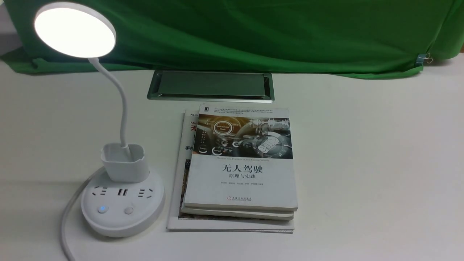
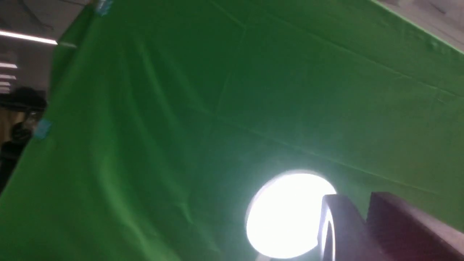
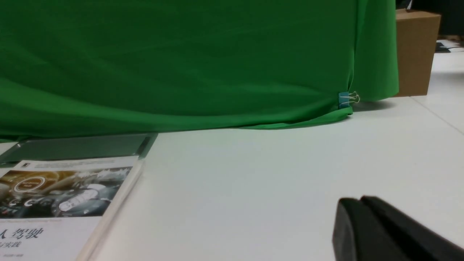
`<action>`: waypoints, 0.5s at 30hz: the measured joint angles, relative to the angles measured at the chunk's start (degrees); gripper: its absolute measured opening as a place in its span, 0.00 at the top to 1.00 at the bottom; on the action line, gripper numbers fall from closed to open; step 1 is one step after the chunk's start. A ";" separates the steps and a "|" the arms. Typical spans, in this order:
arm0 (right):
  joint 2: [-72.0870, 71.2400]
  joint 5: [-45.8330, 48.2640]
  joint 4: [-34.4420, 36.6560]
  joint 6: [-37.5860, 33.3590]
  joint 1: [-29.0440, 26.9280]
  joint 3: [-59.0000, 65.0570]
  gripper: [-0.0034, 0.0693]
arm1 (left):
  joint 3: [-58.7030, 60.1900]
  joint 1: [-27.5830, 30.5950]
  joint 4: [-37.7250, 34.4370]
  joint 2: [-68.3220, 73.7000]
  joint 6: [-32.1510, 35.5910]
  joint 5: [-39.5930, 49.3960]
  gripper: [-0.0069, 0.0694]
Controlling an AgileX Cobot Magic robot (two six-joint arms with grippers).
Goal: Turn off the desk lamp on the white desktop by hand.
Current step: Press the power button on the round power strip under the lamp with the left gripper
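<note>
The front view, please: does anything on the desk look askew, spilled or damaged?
Only the book stack is untidy: the bottom magazine pokes out to the left, turned slightly against the books above. Nothing looks spilled or damaged; the desk lamp stands upright and lit.

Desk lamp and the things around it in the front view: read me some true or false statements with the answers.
The desk lamp is lit. True.
The stack of books lies to the lamp's left. False: it lies to its right.
One button on the lamp's base glows blue. True.
The grey hatch is covered by the books. False: it lies uncovered beyond them, in front of the green cloth.
</note>
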 joint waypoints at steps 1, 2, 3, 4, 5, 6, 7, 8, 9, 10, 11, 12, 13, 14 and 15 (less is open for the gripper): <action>0.00 0.00 0.00 0.00 0.00 0.00 0.90 | -4.21 0.00 0.33 2.35 -0.09 4.98 0.77; 0.00 0.00 0.00 0.00 0.00 0.00 0.90 | -7.41 0.00 0.61 5.01 -0.09 9.28 0.77; 0.00 0.00 0.00 0.00 0.00 0.00 0.90 | -10.38 0.00 0.70 6.75 -0.15 14.75 0.77; 0.00 0.00 0.00 0.00 0.00 0.00 0.90 | -14.11 0.00 0.75 10.36 -0.15 20.06 0.77; 0.00 0.00 0.00 0.00 0.00 0.00 0.90 | -16.47 0.00 0.75 13.44 -0.15 24.98 0.77; 0.00 0.00 0.00 0.00 0.00 0.00 0.90 | -17.89 0.00 0.84 15.89 -0.15 28.39 0.77; 0.00 0.00 0.00 0.00 0.00 0.00 0.90 | -19.55 0.00 1.33 19.98 0.51 32.77 0.77; 0.00 0.00 0.00 0.00 0.00 0.00 0.90 | -19.71 0.00 1.41 20.55 0.70 33.59 0.77; 0.00 0.00 0.00 0.00 0.00 0.00 0.90 | -20.20 0.00 1.71 22.74 1.73 34.50 0.77; 0.00 0.00 0.00 0.00 0.00 0.00 0.90 | -20.66 0.00 2.10 26.84 3.33 35.29 0.76; 0.00 -0.05 0.00 0.00 0.00 0.00 0.90 | -20.74 0.00 2.11 29.77 4.24 35.70 0.76; 0.00 -0.05 0.00 0.00 0.00 0.00 0.90 | -20.87 0.00 1.91 32.25 4.63 36.15 0.76; 0.00 -0.05 0.00 0.00 0.00 0.00 0.90 | -20.94 0.00 1.69 34.29 4.74 36.81 0.76; 0.00 -0.05 0.00 0.00 0.00 0.00 0.90 | -20.94 0.00 1.56 34.80 4.74 37.03 0.76; 0.00 -0.05 0.00 0.00 0.00 0.00 0.90 | -20.94 0.00 1.26 37.00 4.86 37.93 0.76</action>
